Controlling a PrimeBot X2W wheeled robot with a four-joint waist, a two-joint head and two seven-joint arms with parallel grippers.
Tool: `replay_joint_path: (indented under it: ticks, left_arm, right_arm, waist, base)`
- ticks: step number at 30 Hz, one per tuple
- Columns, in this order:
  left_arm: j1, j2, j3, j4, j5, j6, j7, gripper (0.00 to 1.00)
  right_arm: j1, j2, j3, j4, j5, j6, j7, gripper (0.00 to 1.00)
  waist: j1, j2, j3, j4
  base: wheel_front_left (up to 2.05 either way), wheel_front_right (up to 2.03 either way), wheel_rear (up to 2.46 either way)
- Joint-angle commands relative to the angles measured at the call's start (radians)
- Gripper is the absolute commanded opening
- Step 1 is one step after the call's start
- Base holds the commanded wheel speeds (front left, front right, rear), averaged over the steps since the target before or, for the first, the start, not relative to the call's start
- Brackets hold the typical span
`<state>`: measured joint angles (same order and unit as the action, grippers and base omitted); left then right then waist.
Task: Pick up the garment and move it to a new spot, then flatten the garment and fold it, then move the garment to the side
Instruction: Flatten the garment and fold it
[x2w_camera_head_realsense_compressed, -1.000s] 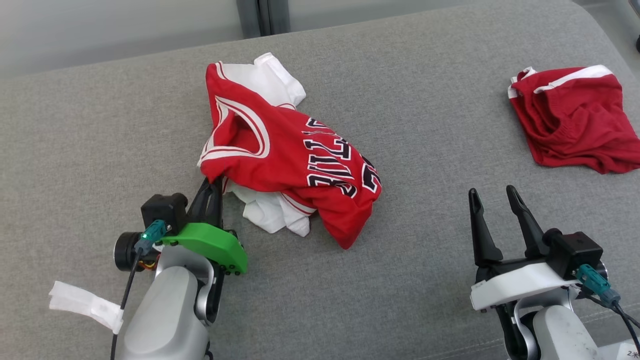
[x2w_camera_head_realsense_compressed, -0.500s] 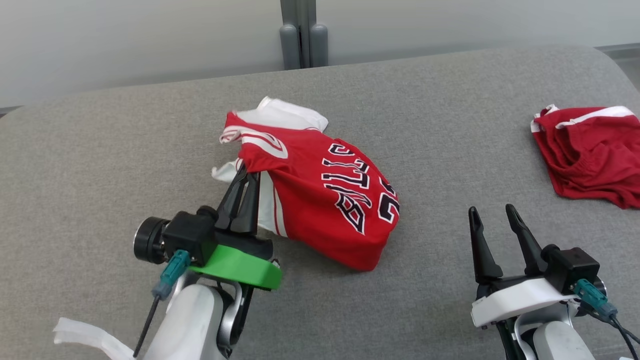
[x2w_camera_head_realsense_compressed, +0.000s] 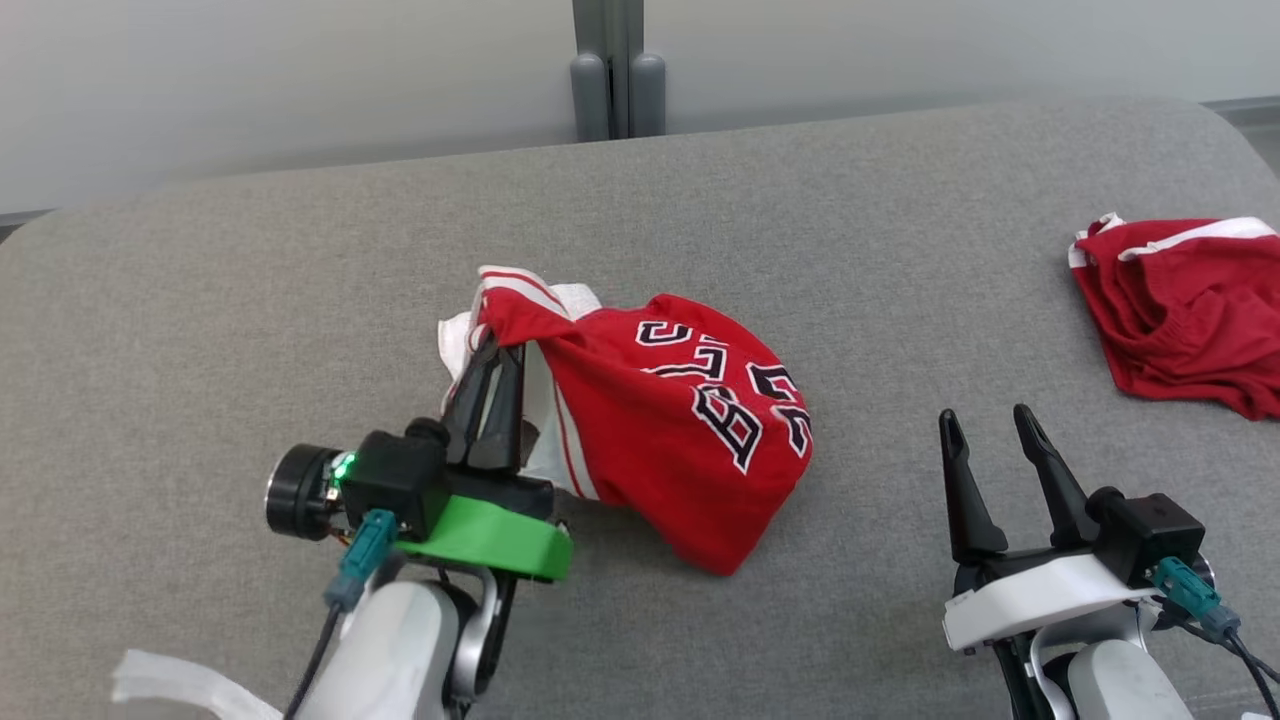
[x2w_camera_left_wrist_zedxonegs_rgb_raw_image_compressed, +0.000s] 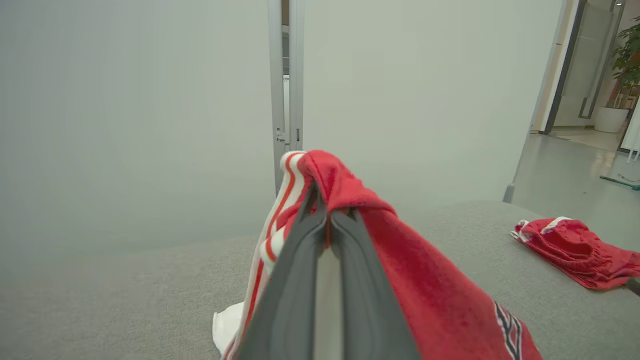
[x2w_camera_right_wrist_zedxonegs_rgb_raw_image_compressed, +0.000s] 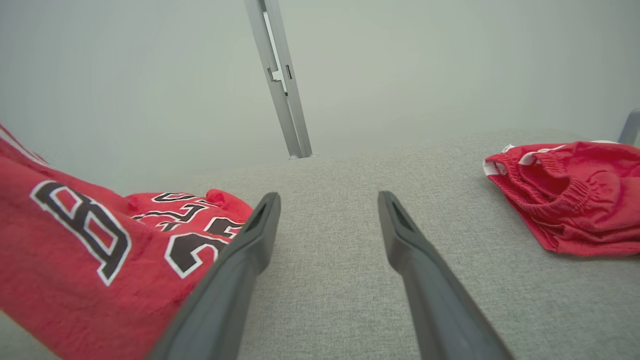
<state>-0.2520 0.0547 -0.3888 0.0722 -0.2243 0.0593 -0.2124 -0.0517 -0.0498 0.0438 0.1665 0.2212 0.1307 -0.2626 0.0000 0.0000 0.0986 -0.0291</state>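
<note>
Since half a second ago, the garment (x2w_camera_head_realsense_compressed: 690, 440) has drawn together. Its far white edge, which then reached further up the bench (x2w_camera_head_realsense_compressed: 250, 300), now sits bunched against the left gripper (x2w_camera_head_realsense_compressed: 497, 345). The printed lettering has rolled toward the top of the heap. The left gripper holds nearly the same place in the head view as before.

The garment is a red jersey with black-and-white lettering, red-and-white striped trim and a white inner layer. It lies near the middle of the bench as a rounded heap. Its body rests on the grey fabric surface and its trimmed edge is raised on the left side.

The left gripper's jaws are clenched on that raised edge. In the left wrist view the garment (x2w_camera_left_wrist_zedxonegs_rgb_raw_image_compressed: 400, 260) drapes over and around the fingertips of the left gripper (x2w_camera_left_wrist_zedxonegs_rgb_raw_image_compressed: 327, 210), with the striped trim to their left and red cloth falling away to their right.

The right gripper (x2w_camera_head_realsense_compressed: 984, 415) stands over bare bench to the right of the garment and apart from it. Its jaws are released and spread wide, with nothing between them. In the right wrist view the garment (x2w_camera_right_wrist_zedxonegs_rgb_raw_image_compressed: 75, 260) lies left of the right gripper (x2w_camera_right_wrist_zedxonegs_rgb_raw_image_compressed: 328, 197).

A pair of red shorts (x2w_camera_head_realsense_compressed: 1180, 300) with white trim lies crumpled at the bench's far right edge, well apart from the garment. A pale wall with a grey post (x2w_camera_head_realsense_compressed: 610, 60) stands behind the bench.
</note>
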Motion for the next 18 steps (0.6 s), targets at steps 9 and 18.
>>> replay_joint_path:
  ticks: [9, 18]
  left_arm:
    - [-0.251, 0.025, 0.103, 0.310, -0.012, 0.025, -0.036, 0.00]
    - [-0.432, 0.053, 0.189, 0.583, -0.025, 0.059, -0.054, 0.00]
  right_arm:
    - [-0.071, -0.002, 0.023, -0.008, 0.001, 0.000, -0.003, 1.00]
    - [-0.106, -0.001, 0.032, -0.014, 0.011, 0.000, -0.003, 1.00]
  waist:
    - [0.0000, 0.0000, 0.166, -0.117]
    - [0.0000, 0.0000, 0.245, -0.195]
  base:
    - [0.00, 0.00, 0.00]
    - [0.00, 0.00, 0.00]
